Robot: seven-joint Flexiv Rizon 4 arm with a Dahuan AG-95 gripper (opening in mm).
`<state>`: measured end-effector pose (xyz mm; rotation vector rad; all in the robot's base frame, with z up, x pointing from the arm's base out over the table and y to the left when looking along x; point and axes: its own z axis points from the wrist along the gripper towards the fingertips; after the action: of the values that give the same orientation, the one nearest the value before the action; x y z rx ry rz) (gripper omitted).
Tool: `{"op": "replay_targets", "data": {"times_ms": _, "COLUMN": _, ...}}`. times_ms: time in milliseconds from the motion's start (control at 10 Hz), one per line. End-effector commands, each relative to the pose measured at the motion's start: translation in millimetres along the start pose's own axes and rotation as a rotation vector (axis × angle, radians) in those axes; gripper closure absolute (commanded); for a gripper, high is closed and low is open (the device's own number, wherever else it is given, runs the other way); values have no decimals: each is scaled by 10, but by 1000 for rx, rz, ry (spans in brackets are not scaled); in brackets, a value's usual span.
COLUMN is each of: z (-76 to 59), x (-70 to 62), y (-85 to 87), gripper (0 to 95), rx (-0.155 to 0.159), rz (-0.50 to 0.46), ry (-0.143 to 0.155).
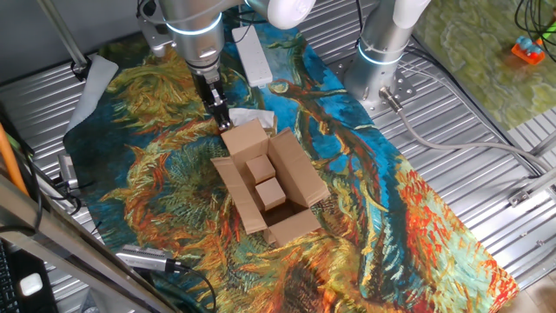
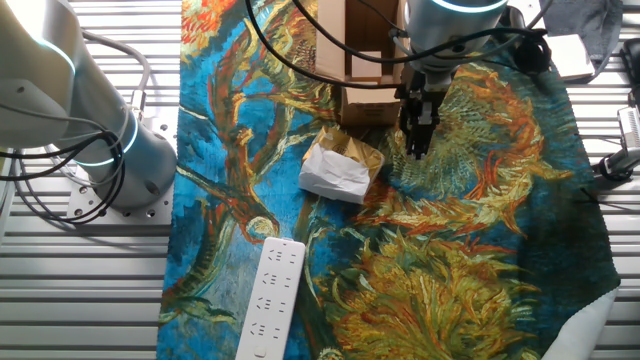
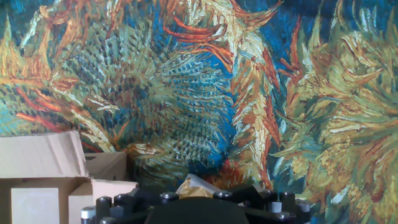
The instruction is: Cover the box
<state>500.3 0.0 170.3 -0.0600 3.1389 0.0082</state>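
The brown cardboard box (image 1: 291,174) stands open in the middle of the painted cloth, its four flaps spread outward. Two small cardboard blocks (image 1: 265,180) lie inside it. My gripper (image 1: 221,118) points down just beside the far-left flap (image 1: 245,137), and its dark fingers look pressed together with nothing between them. In the other fixed view the gripper (image 2: 416,142) hangs just in front of the box (image 2: 366,100). The hand view shows the box (image 3: 43,177) at the lower left; the fingertips do not show there.
A crumpled white-and-tan paper packet (image 2: 340,170) lies close to the gripper, by the box. A white power strip (image 2: 270,300) lies at the cloth's edge. A second robot's base (image 1: 382,52) stands beside the cloth. Ridged metal tabletop (image 1: 486,130) surrounds it.
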Motion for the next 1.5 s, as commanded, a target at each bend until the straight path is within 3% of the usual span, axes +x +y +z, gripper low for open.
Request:
{"op": "replay_targets", "data": {"times_ms": 100, "z": 2, "x": 3, "y": 1, "gripper": 950, "rx": -37, "rz": -301, "ry": -31}}
{"op": "replay_targets", "data": {"times_ms": 1100, "z": -13, "x": 4, "y": 4, "gripper": 950, "rx": -29, "rz": -326, "ry": -25}}
{"op": "replay_targets", "data": {"times_ms": 1300, "z": -38, "x": 2, "y": 8, "gripper": 570, "rx": -36, "rz": -304, "ry": -25}}
{"op": "replay_targets", "data": {"times_ms": 1500, "z": -45, "x": 1, "y": 10, "gripper": 570, "rx": -47, "rz": -300, "ry": -31}}
